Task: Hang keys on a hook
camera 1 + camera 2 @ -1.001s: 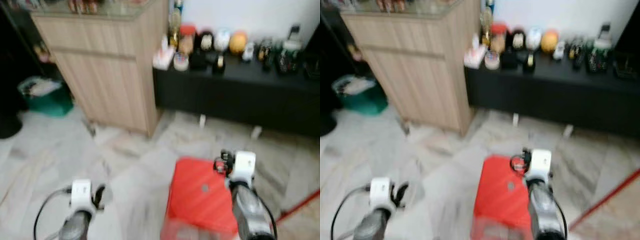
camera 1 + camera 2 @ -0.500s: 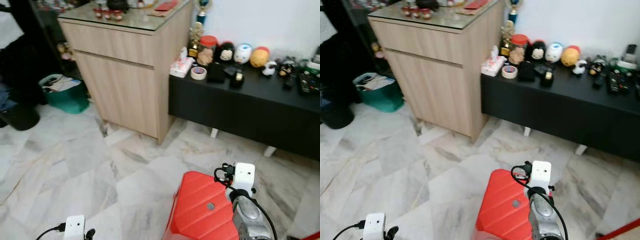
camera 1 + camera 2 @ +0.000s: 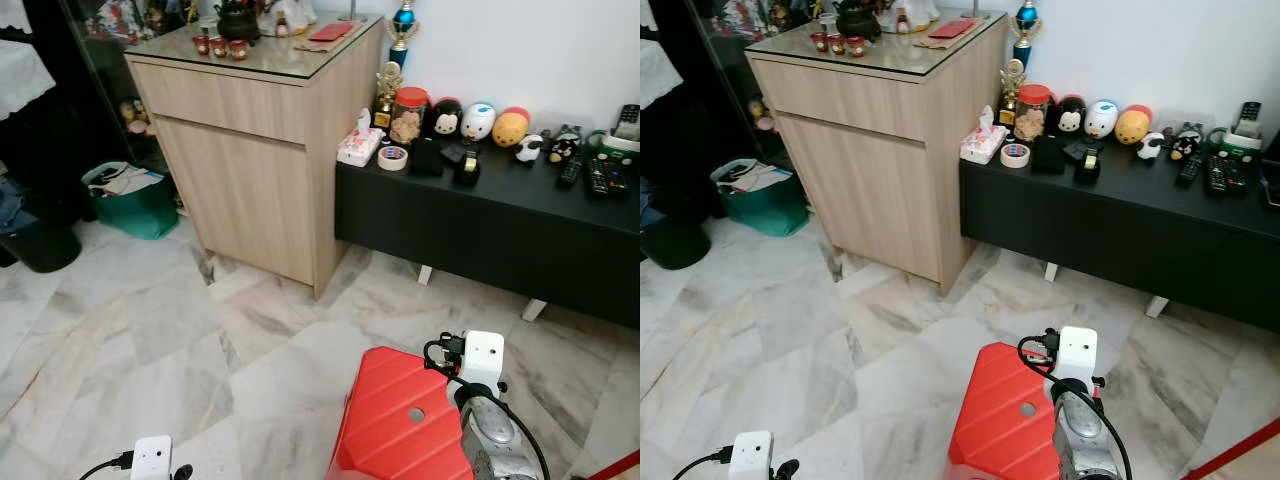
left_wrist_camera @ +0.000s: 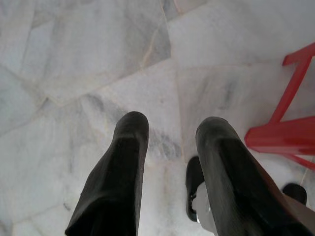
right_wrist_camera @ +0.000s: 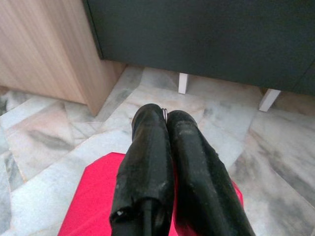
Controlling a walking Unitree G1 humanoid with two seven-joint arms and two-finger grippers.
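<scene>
Red stool point(image 3: 400, 430) sat under your right gripper point(image 5: 165, 114), fingers pressed together on something thin; your left gripper point(image 4: 170, 128) gaped beside it.

The keys point(image 5: 164, 112) show, I think, as a thin silvery sliver pinched at the tips of my right gripper point(image 5: 165, 117); held above the red stool point(image 5: 98, 196), near its far edge.
</scene>
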